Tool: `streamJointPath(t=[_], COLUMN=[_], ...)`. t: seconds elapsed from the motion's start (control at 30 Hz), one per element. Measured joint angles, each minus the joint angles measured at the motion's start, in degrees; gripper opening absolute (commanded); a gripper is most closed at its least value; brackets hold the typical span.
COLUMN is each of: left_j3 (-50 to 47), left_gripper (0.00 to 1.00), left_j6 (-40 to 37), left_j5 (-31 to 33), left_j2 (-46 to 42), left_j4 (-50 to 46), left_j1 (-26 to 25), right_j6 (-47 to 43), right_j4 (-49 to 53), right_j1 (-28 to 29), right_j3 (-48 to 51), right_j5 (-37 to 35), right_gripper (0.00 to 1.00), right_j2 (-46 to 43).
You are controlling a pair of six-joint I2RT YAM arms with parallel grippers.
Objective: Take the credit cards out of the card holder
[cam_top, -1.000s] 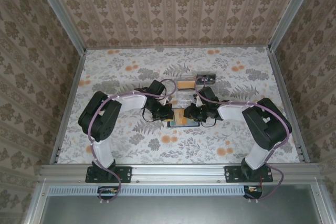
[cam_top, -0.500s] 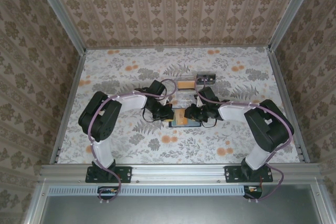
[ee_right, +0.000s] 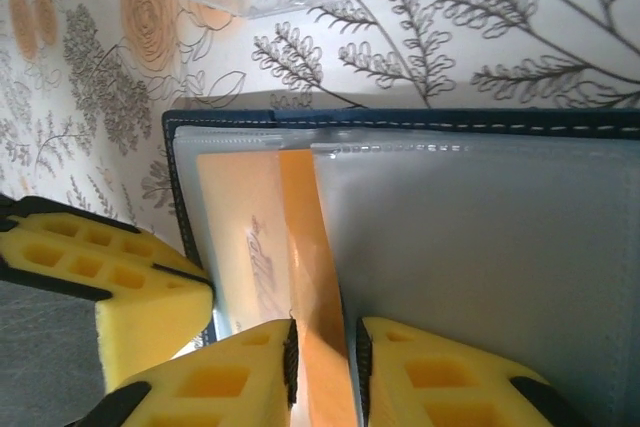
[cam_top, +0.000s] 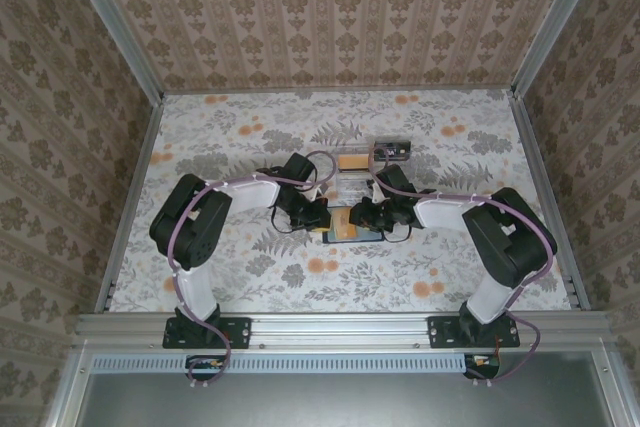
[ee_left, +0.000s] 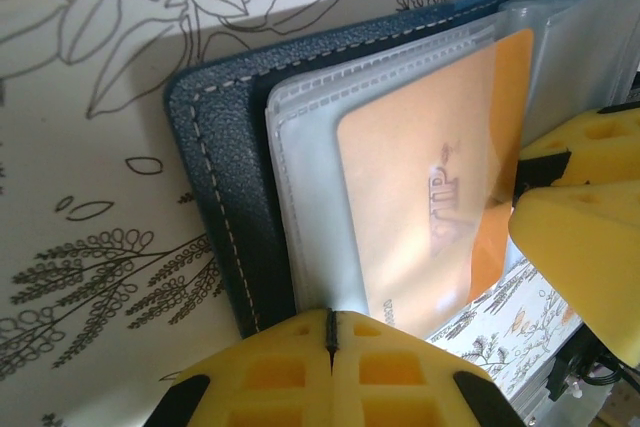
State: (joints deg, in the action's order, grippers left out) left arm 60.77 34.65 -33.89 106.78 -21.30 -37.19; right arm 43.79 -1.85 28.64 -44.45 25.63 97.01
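Likely lab: wallpapered walls (cam_top: 330, 7), aluminium frame (cam_top: 340, 325).

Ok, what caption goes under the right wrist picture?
Right gripper open around an orange card poking from a clear sleeve of the blue card holder.

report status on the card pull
Left gripper shut, at the card holder's edge. Right gripper open around the orange card, partway out of its sleeve. Nothing in the way.
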Motion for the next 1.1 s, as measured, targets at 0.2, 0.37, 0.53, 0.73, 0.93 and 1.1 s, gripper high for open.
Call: streamJointPath(t=[0.2, 0.37, 0.53, 0.73, 0.93, 1.1], left_j3=[0.0, 0.0, 0.0, 0.0, 0.0, 0.0], left_gripper=[0.0, 0.0, 0.0, 0.0, 0.0, 0.0], left_j6=[-0.02, -0.02, -0.02, -0.13, -0.42, -0.44], left_j5=[-0.07, -0.13, -0.13, -0.13, -0.17, -0.17], left_j2=[0.0, 0.0, 0.0, 0.0, 0.0, 0.0], left_j4=[0.0, 0.0, -0.2, -0.31, -0.17, -0.17], left_j1=[-0.02, -0.02, 0.0, 0.0, 0.0, 0.0], right_j6=[1.03, 1.44, 1.7, 1.92, 1.09, -1.77], right_j4=[-2.27, -3.19, -4.07, -4.28, -3.08, 1.95], right_j1=[0.0, 0.0, -0.02, -0.48, -2.45, -4.35], right_j3=[0.72, 0.98, 1.14, 1.66, 3.65, 4.2], right_j5=[1.68, 2.32, 2.71, 2.73, 2.34, 0.28], right_gripper=[0.19, 0.2, 0.08, 0.0, 0.0, 0.0], right_j2=[0.7, 1.14, 1.73, 1.7, -1.38, -6.12])
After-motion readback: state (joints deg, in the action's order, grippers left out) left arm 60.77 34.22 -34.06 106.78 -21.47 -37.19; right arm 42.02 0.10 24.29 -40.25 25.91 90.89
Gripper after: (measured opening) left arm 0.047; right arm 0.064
